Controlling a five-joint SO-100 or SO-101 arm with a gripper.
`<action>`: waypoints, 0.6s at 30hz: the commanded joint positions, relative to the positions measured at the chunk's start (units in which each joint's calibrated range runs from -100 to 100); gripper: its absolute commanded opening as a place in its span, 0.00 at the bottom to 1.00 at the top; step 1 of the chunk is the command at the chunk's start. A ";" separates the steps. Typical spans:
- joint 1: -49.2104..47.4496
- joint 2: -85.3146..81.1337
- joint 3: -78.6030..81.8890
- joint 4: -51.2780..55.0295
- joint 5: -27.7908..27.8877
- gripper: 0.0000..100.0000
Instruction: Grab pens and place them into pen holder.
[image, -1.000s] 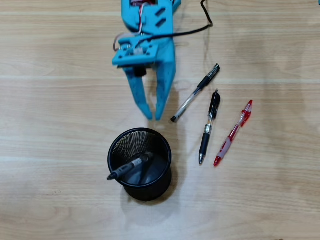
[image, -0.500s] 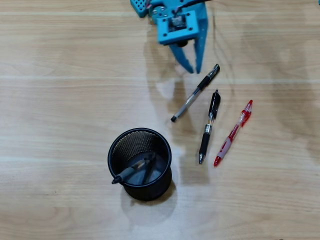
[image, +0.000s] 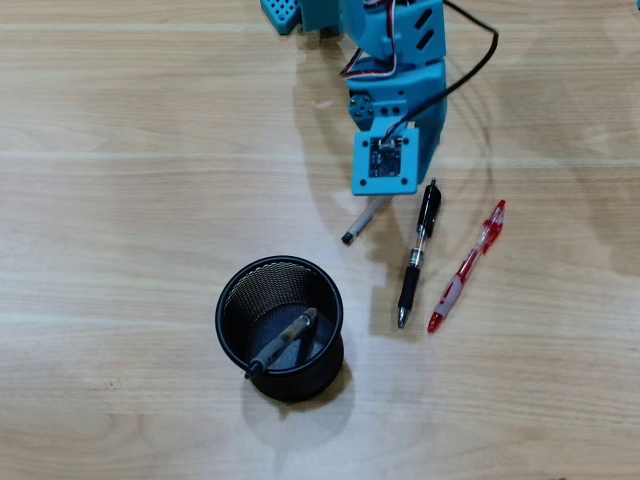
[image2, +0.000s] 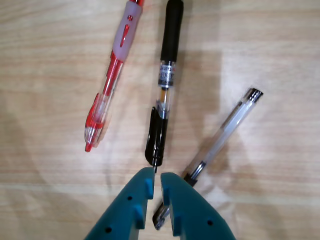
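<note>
Gripper (image2: 155, 181) hovering above the table, fingertips nearly pressed together — nothing between them. Positioned over the cap end of the clear pen (image2: 220, 135), close beside the black-grip pen (image2: 167, 75); red pen (image2: 111, 75) further off. One pen (image: 283, 342) already resting in the pen holder (image: 232, 290). Risks judged: descending without spreading would knock the clear pen aside — or nudge the neighbouring one.

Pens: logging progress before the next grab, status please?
Gripper low over the table, fingers nearly together, holding nothing. One pen in the pen holder; three pens on the table: clear, black-grip, red. Nothing in the way.
</note>
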 joint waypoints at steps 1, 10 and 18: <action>1.76 -0.08 -2.54 5.43 -0.12 0.02; 2.03 0.43 -2.09 6.80 -0.12 0.04; 2.03 0.51 -2.18 7.41 -0.07 0.18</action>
